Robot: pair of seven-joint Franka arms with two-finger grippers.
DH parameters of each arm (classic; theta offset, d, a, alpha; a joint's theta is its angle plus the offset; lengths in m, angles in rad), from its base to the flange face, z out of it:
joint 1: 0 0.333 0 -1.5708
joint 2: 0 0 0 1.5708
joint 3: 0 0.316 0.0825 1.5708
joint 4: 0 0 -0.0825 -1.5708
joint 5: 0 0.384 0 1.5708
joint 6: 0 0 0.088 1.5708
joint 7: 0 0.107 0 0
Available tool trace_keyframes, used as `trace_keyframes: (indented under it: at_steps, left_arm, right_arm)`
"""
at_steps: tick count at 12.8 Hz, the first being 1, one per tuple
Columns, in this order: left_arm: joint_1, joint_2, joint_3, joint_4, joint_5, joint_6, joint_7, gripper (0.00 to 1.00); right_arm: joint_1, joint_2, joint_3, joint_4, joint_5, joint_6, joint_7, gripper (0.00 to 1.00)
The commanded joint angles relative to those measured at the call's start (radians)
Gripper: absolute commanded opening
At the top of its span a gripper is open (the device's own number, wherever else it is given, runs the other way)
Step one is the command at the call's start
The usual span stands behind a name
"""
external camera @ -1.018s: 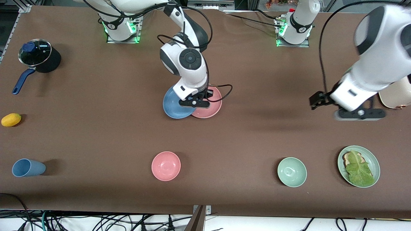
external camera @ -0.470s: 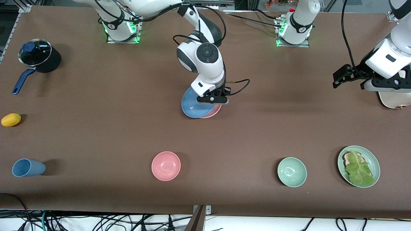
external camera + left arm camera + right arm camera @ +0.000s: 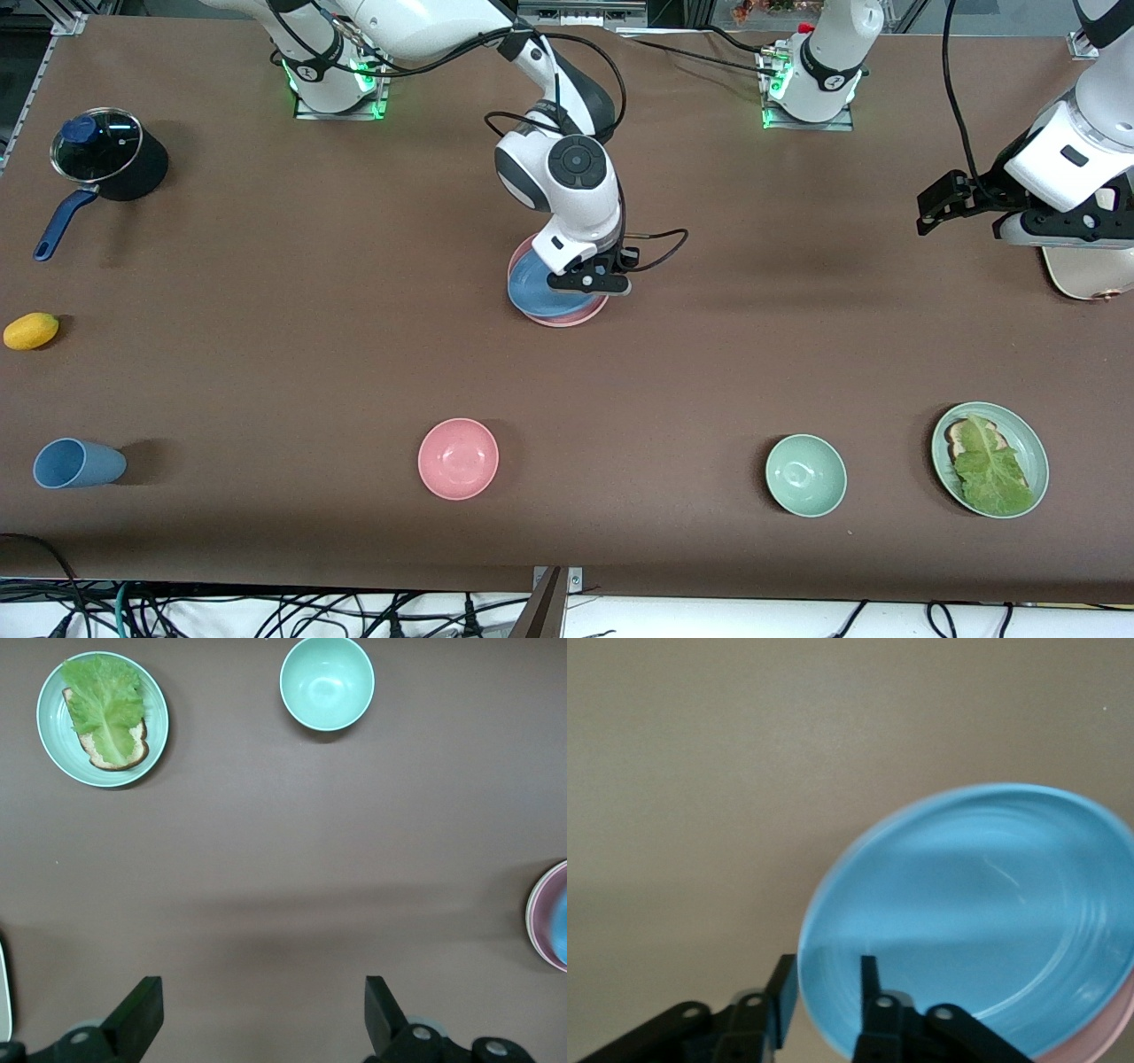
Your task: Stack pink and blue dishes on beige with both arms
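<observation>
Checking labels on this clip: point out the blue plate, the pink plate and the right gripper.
blue plate (image 3: 536,288): front view, bare inner surface beside the gripper.
pink plate (image 3: 567,322): front view, rim showing under the blue plate.
right gripper (image 3: 829,992): right wrist view, between its fingertips, which straddle the blue plate's rim.

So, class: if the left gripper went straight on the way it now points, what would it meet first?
The left gripper, open, points down; probably bare table first. The green bowl and lettuce plate lie off that line.
</observation>
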Motion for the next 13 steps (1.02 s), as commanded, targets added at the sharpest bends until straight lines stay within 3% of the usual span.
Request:
trace_keyframes:
  at_steps: [1, 5, 13]
  left_arm:
    - [0.000, -0.001, 0.000, 0.012, 0.012, -0.019, 0.025, 1.00]
    - [0.001, 0.009, 0.000, 0.026, 0.012, -0.020, 0.025, 1.00]
    - [0.003, 0.009, 0.004, 0.026, 0.012, -0.024, 0.024, 1.00]
  right_arm:
    - [0.000, 0.009, -0.002, 0.040, 0.008, -0.007, 0.000, 1.00]
    - [-0.014, -0.029, -0.008, 0.037, 0.009, -0.024, -0.004, 1.00]
    - [-0.209, -0.138, -0.010, 0.033, 0.017, -0.312, -0.196, 1.00]
